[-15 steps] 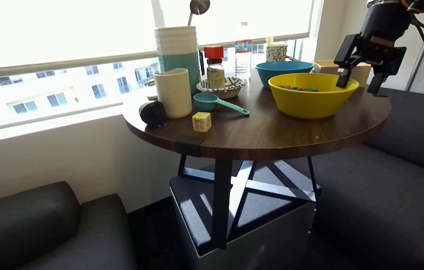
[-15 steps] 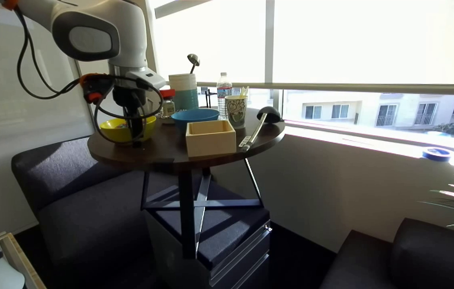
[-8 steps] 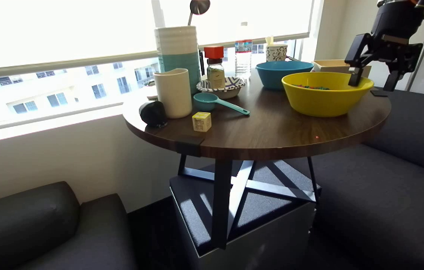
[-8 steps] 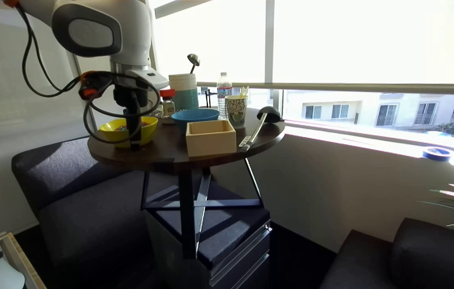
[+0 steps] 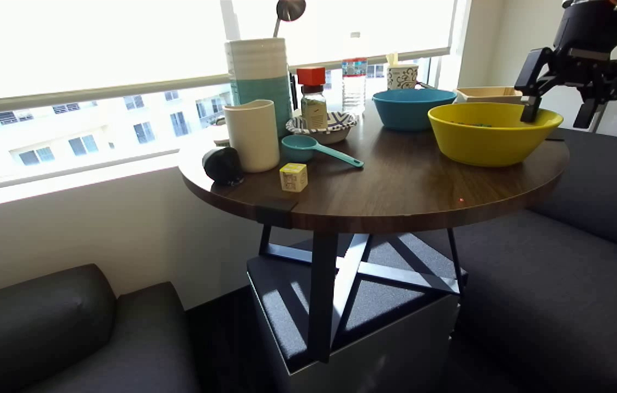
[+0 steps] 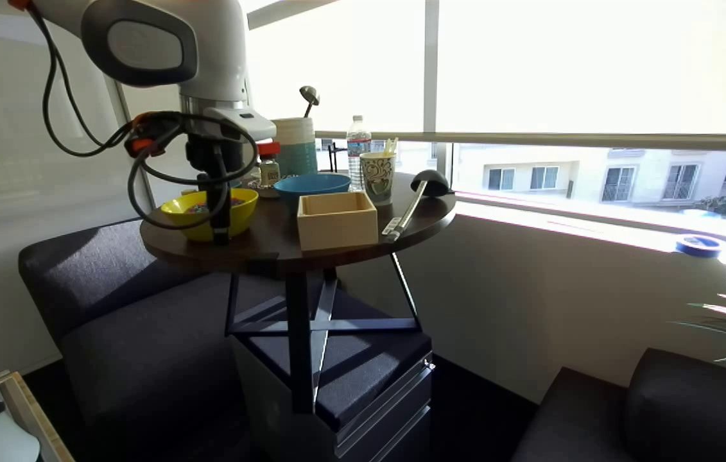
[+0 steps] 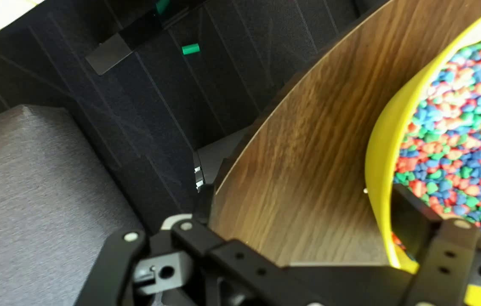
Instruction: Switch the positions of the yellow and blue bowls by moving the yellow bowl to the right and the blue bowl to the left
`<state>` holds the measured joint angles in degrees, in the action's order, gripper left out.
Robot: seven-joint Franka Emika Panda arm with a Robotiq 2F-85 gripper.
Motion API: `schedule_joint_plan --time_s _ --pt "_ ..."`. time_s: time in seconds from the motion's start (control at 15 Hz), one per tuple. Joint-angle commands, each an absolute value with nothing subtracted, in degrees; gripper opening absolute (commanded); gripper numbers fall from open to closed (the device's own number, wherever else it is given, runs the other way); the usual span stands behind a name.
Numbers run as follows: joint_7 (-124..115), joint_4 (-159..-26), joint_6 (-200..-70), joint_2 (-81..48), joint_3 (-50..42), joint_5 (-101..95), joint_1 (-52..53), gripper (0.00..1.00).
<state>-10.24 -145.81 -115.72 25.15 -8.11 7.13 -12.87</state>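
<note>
The yellow bowl point(image 5: 485, 147), partly filled with small red, blue and green pieces, stands on the round table close to its rim. My gripper point(image 5: 557, 117) straddles the bowl's edge with its jaws spread wide. One finger point(image 7: 412, 214) is inside the bowl against the inner wall, while the opposite one stays outside, well apart from the wall. Seen from above, the yellow bowl point(image 7: 380, 157) runs out of the wrist view. The blue bowl point(image 5: 412, 112) sits behind it and shows in both exterior views; the wrist view does not include it.
A wooden box point(image 6: 337, 224), a patterned paper cup point(image 6: 377, 179) and a ladle point(image 6: 411, 208) are near the blue bowl. A teal scoop point(image 5: 308, 148), a block point(image 5: 293, 177) and a cream cup point(image 5: 253, 136) occupy the table's opposite side. The rim point(image 7: 274, 110) curves past the gripper.
The yellow bowl has slid together with my gripper, rightward in an exterior view, with the finger still inside it. The blue bowl has stayed where it was.
</note>
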Motion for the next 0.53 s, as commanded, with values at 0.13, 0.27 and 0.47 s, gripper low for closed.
schedule_joint_plan --time_s 0.13,0.27,0.47 --pt "-11.4 -143.6 -113.6 23.3 -8.6 5.1 -14.0 1.00" --pt "-11.2 -143.7 -113.7 23.2 -9.0 5.2 -14.3 1.00" --pt "-11.0 -144.4 -113.6 23.9 -10.0 5.2 -15.0 1.00"
